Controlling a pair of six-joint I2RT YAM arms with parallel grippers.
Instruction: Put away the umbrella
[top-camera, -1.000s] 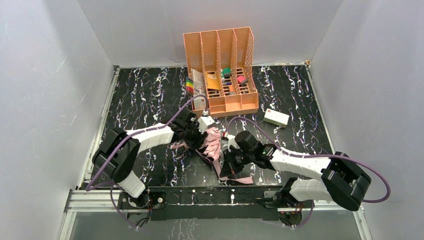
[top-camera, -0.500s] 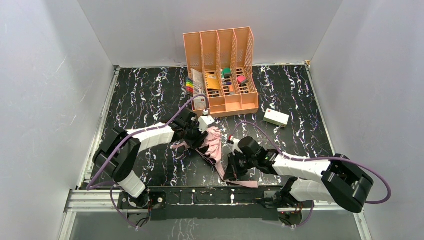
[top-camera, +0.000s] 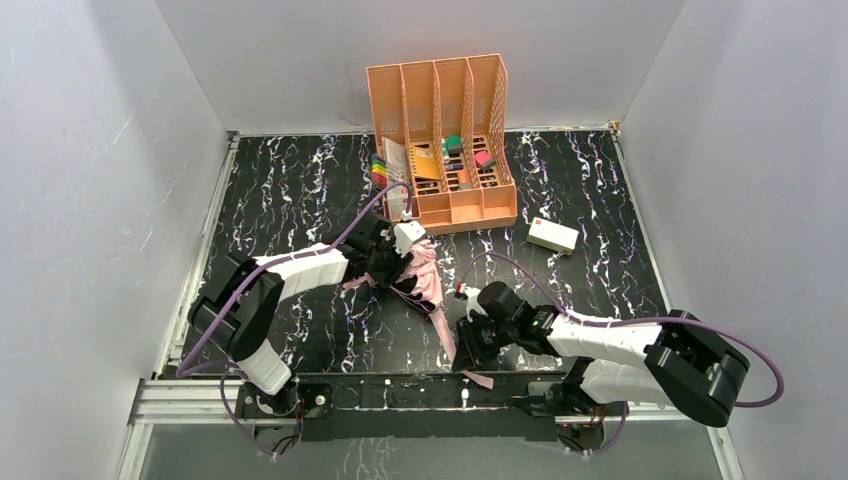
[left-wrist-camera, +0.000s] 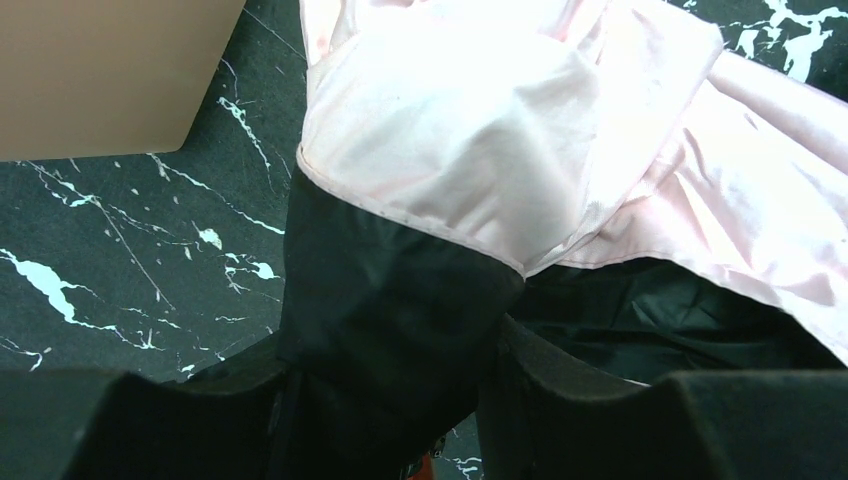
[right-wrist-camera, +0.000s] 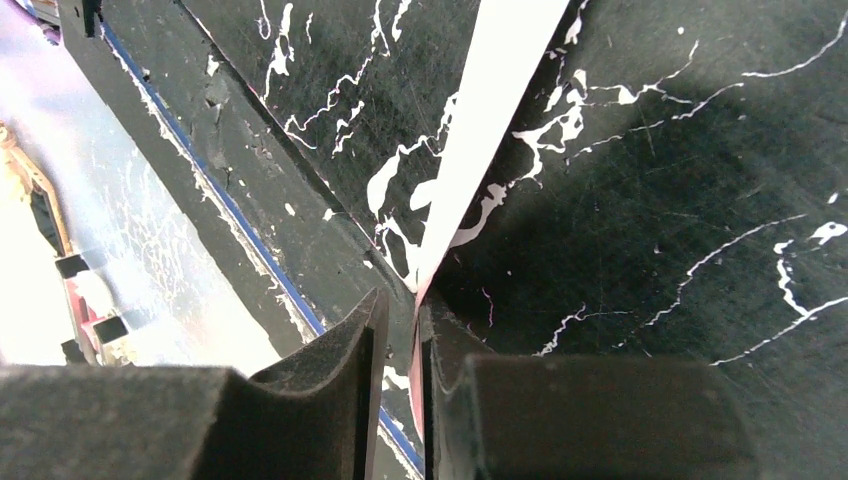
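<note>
R gripper (top-camera: 468, 351) w/ strap (top-camera: 446, 336) nearer table edge (top-camera: 380, 369)

Left claw (left-wrist-camera: 395, 385) clamped; right claw (right-wrist-camera: 405, 312) slightly open, still closing, forearm low.

Bright, even light; the umbrella (left-wrist-camera: 450, 150) glares white up close.

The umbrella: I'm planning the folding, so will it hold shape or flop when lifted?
Likely floppy: the umbrella bunches in soft folds in the left end effector. Its pink strap, lying between the right end effector's fingers, looks thin, so probably limp. Unlikely to roll.
</note>
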